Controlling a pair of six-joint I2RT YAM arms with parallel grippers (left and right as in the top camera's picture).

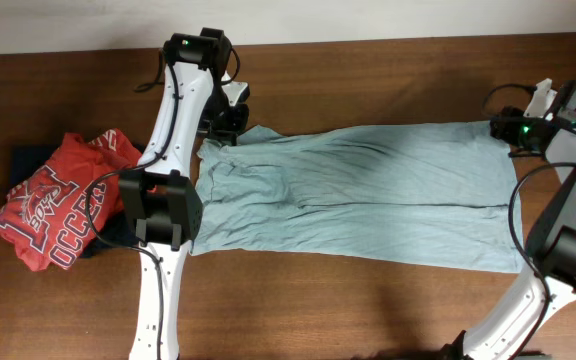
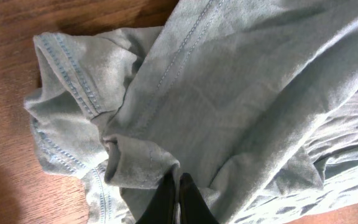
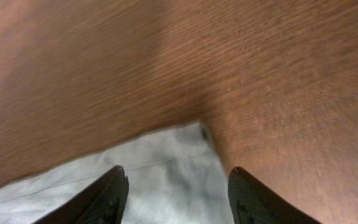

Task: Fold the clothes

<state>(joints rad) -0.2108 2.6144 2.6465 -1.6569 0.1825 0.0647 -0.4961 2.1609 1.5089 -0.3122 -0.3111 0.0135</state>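
Lying stretched across the surface (image 1: pixel 368 60), the T-shirt (image 1: pixel 368 185) has one far corner pinched in the left end effector (image 2: pixel 178 183); the right end effector (image 3: pixel 177 174) gapes over the other, bare wood beyond.

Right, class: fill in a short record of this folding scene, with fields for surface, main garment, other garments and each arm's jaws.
surface: wooden table
main garment: pale grey-teal T-shirt, folded lengthwise, flat across the middle
other garments: red printed shirt lying on a dark navy garment, left of the T-shirt
left jaws: shut, pinching bunched fabric at the T-shirt's far left corner
right jaws: open, over the T-shirt's far right corner
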